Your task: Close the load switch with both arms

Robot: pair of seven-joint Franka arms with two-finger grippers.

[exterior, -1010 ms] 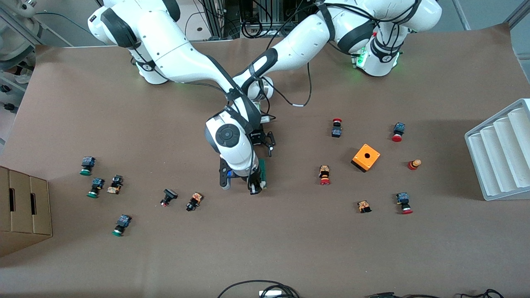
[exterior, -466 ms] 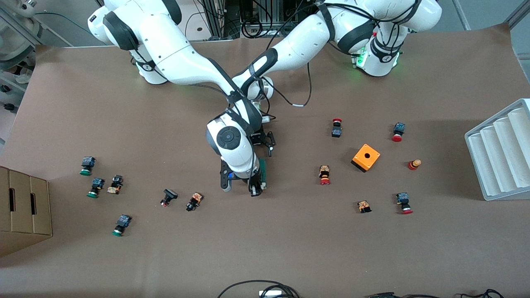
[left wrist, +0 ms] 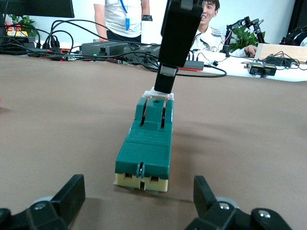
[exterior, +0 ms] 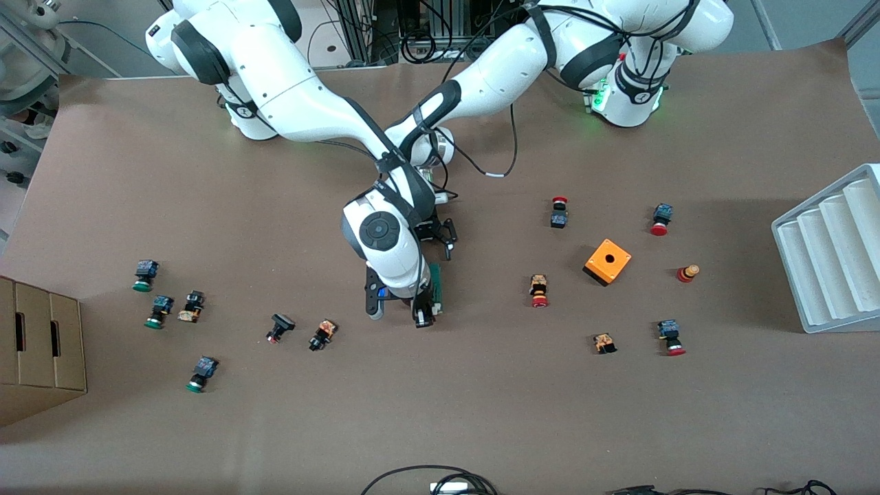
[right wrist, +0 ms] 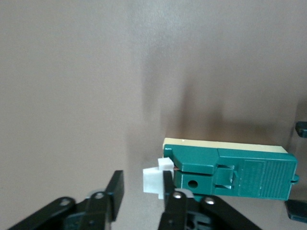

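Observation:
The load switch (exterior: 438,284) is a narrow green bar on a cream base, lying flat mid-table. Its white block (right wrist: 153,181) sticks out of the end nearer the front camera. My right gripper (exterior: 422,314) hangs over that end, open. The white block lies between its fingers (right wrist: 116,189), against one finger and clear of the other. My left gripper (exterior: 447,240) sits low at the switch's other end. It is open, and its fingers (left wrist: 72,191) stand wider than the switch (left wrist: 146,143) and a little short of it.
Several small push buttons (exterior: 539,290) lie scattered toward both ends of the table. An orange box with a hole (exterior: 608,261) and a white ribbed rack (exterior: 828,254) sit toward the left arm's end. A cardboard box (exterior: 41,347) stands at the right arm's end.
The right arm's upper links have shifted slightly. Both grippers and the load switch stay where they were.

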